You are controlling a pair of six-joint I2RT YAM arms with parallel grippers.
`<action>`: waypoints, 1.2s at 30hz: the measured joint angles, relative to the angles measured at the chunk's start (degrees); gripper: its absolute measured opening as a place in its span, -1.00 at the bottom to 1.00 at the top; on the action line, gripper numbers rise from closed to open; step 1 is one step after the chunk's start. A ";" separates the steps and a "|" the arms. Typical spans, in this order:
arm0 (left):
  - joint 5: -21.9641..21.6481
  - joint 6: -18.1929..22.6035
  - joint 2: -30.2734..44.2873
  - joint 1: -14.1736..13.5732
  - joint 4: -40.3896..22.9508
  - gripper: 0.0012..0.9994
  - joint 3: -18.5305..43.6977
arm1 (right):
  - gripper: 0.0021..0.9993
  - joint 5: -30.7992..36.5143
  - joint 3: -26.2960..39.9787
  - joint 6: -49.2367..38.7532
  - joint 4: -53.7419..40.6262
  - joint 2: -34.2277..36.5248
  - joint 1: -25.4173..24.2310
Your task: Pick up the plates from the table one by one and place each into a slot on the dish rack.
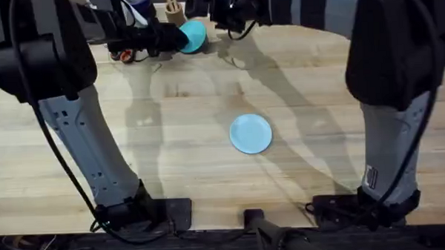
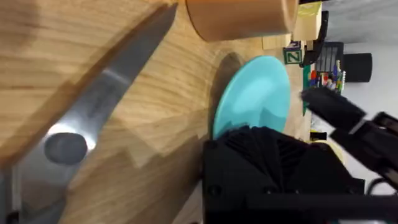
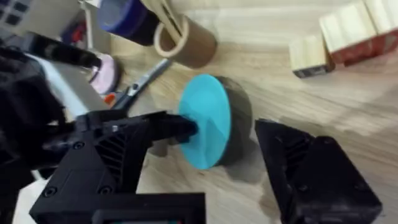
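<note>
Left pincer (image 1: 176,37) clamps teal plate (image 1: 193,35) by its rim; right pincer (image 3: 227,158) wide. Thin edge grip: plate may twist loose.

— Where are the arms? 
— Both reach far forward from their bases, the left gripper (image 1: 176,37) and right gripper (image 1: 222,14) nearly meeting.
— And the jaws? 
— The left pinches closed; the right gripper's fingers (image 3: 311,168) stand spread apart.
</note>
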 joint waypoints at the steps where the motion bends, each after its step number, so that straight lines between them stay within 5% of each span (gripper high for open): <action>1: 0.00 0.00 0.00 0.00 -0.01 -0.93 0.00 | 0.99 -0.02 0.00 0.18 -0.09 0.52 0.00; 25: 0.00 0.46 0.00 -0.02 -0.87 -0.93 0.12 | 0.95 0.01 0.37 4.15 3.89 4.53 2.29; 36: 0.00 0.63 0.00 -0.02 -0.88 -0.93 0.13 | 0.27 0.51 0.37 6.00 5.12 5.09 2.29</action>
